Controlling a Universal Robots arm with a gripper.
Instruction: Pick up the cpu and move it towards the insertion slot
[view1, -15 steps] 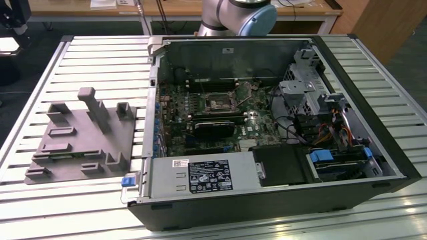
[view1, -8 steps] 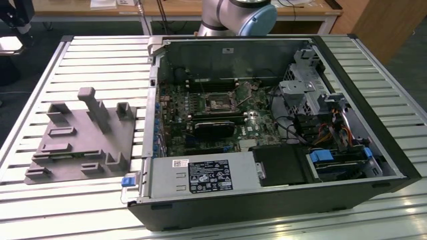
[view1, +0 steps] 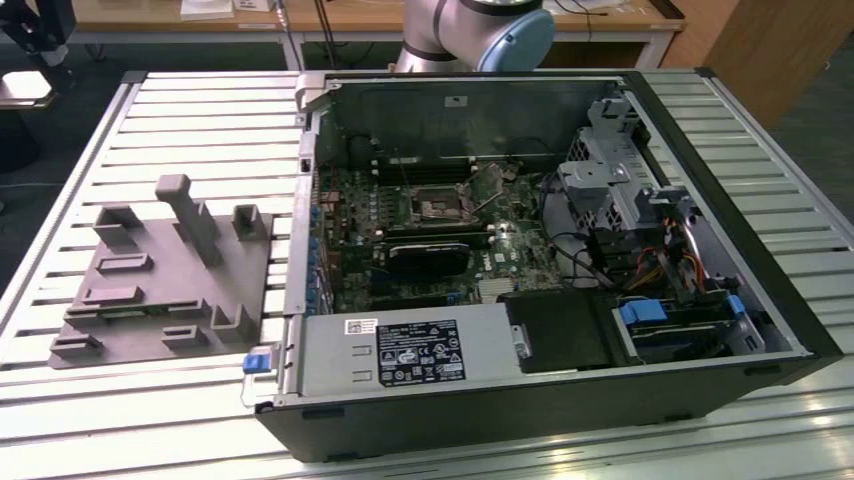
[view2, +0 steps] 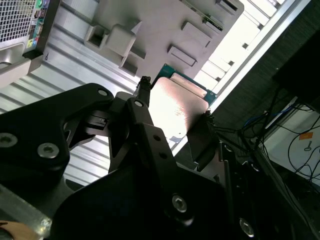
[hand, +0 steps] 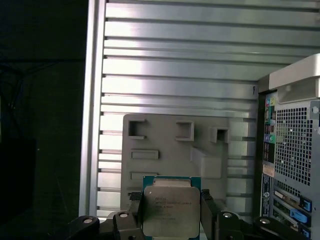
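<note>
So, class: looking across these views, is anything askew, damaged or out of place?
Nothing stands out. The cpu sits squarely between the fingers of the gripper, above the grey fixture. In the exterior view, the insertion slot and the green circuit board look intact inside the open computer case.

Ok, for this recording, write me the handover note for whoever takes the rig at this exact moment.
Gripper: shut on the cpu, one finger on each side, as both wrist views show.
Cpu: held in the air above the grey fixture on the slatted table, beside the computer case.
Insertion slot: on the green board inside the open case in the exterior view, nothing in it.
Done: the cpu is picked up.
Left: carrying it over to the slot; the wrist views put it over the fixture, outside the case.
</note>
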